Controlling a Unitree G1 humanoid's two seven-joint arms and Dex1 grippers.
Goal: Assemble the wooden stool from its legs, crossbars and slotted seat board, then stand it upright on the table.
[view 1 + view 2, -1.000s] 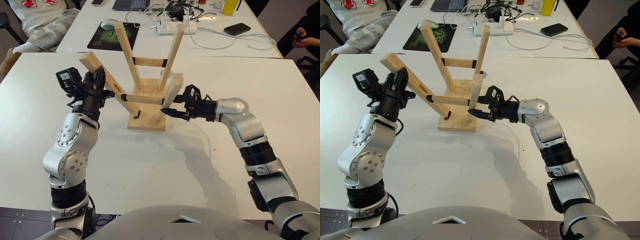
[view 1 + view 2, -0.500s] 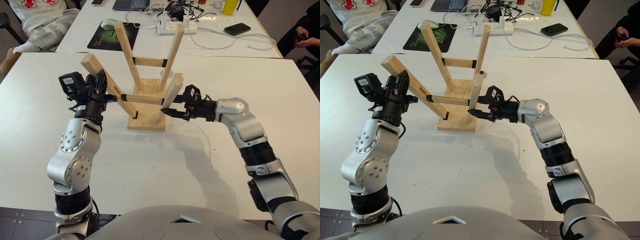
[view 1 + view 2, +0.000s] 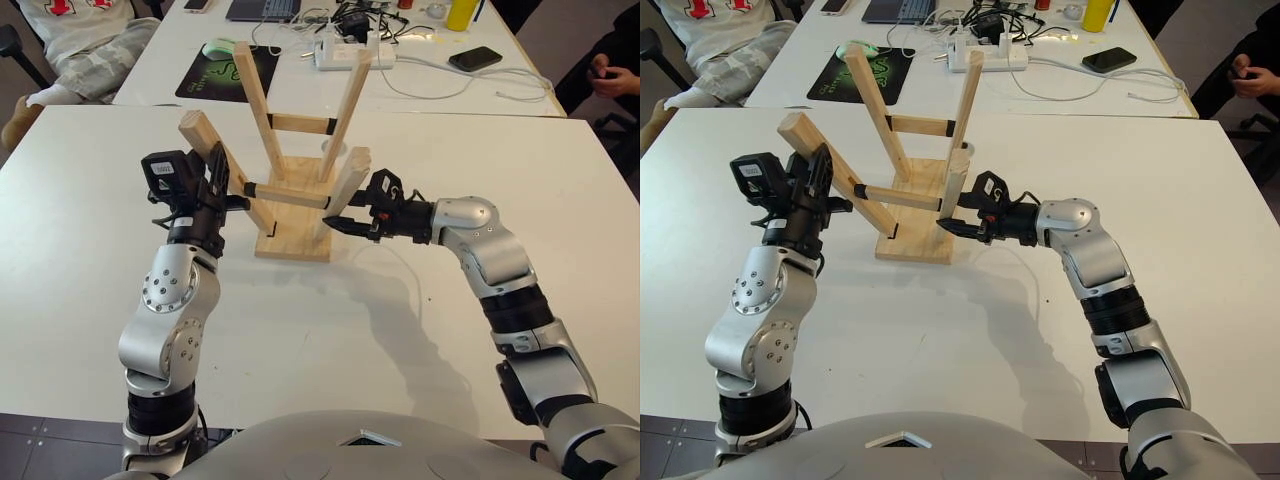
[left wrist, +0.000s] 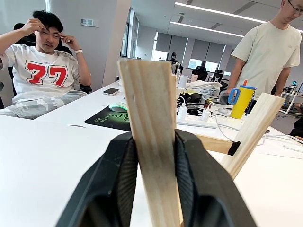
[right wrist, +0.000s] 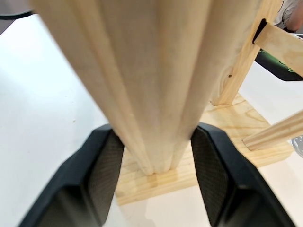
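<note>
Stool (image 3: 298, 124): upside down, seat board (image 3: 292, 245) flat on the table (image 3: 400, 330), legs up.
Left gripper (image 3: 215, 185): jaws clamped on the leaning leg (image 3: 198, 132), whose slot joint is perhaps loose.
Right gripper (image 3: 338, 222): jaws clamped on the near leg (image 3: 352, 168), close to the board.

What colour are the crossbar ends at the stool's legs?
Black, seen best in the left eye view on the lower crossbar.
</note>
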